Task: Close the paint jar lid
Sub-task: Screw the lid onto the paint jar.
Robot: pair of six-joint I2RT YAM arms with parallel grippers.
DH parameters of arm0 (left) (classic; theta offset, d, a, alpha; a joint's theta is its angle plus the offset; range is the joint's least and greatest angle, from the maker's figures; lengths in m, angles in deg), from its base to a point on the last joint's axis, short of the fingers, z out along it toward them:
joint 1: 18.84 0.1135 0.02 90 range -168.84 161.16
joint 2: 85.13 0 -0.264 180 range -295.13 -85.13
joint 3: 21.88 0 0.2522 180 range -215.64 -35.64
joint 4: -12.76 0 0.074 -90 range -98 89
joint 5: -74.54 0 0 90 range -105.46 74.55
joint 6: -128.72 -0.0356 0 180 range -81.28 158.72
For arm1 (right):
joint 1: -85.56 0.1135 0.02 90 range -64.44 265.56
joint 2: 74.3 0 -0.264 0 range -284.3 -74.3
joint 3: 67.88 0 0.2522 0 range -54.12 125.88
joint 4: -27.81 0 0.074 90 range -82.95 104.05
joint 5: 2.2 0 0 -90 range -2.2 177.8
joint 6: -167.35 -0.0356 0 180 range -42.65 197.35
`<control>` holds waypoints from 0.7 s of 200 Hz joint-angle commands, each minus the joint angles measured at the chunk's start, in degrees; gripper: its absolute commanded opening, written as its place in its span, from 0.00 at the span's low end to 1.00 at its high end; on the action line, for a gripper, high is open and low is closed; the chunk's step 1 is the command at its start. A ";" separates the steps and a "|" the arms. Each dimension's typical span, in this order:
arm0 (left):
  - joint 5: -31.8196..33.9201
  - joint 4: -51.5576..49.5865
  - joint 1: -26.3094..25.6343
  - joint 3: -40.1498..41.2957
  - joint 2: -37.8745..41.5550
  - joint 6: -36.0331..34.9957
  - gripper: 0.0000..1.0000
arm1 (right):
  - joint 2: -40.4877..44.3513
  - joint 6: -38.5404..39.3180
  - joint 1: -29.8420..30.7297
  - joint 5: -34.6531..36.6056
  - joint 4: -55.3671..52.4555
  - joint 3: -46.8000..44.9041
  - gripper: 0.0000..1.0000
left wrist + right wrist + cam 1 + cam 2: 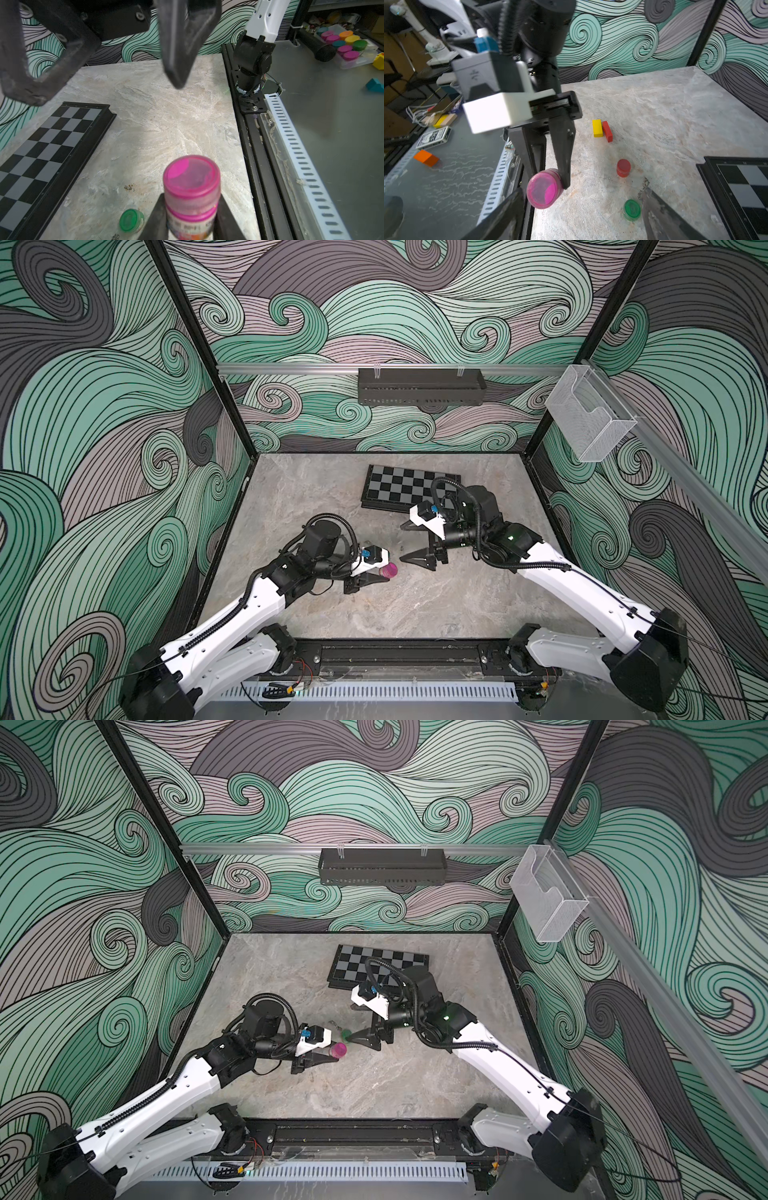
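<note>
Over the middle of the marble table [415,605], the left gripper [384,575] is clamped on the pink paint jar [390,570]
Its jaws pinch the jar's body just behind the lid [191,176]; the jar lies nearly level, long axis in line with the fingers, lid end pointing at the right gripper [402,542], whose jaws stand wide apart just beside it, not touching; both forearms reach inward, wrists facing each other

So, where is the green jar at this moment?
In a top view the green jar stands on the table near its middle, by a fingertip of the open right gripper, just beyond the pink jar in the left gripper.
</note>
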 commanded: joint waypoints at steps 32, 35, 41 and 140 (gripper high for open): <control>-2.89 -2.29 -0.14 -2.48 -0.49 -1.84 0.07 | -1.49 15.82 4.02 -0.38 0.01 -1.96 0.74; -2.73 -2.25 -0.14 -2.48 -0.48 -1.80 0.07 | -1.66 15.98 4.30 -0.01 -0.25 -1.85 0.74; -2.72 -2.30 -0.14 -2.53 -0.47 -1.79 0.07 | -2.13 16.50 4.75 0.60 -0.84 -1.66 0.73; -0.95 -1.29 -0.14 -2.08 0.17 -1.97 0.07 | -4.18 17.64 7.52 3.34 -2.16 -1.82 0.58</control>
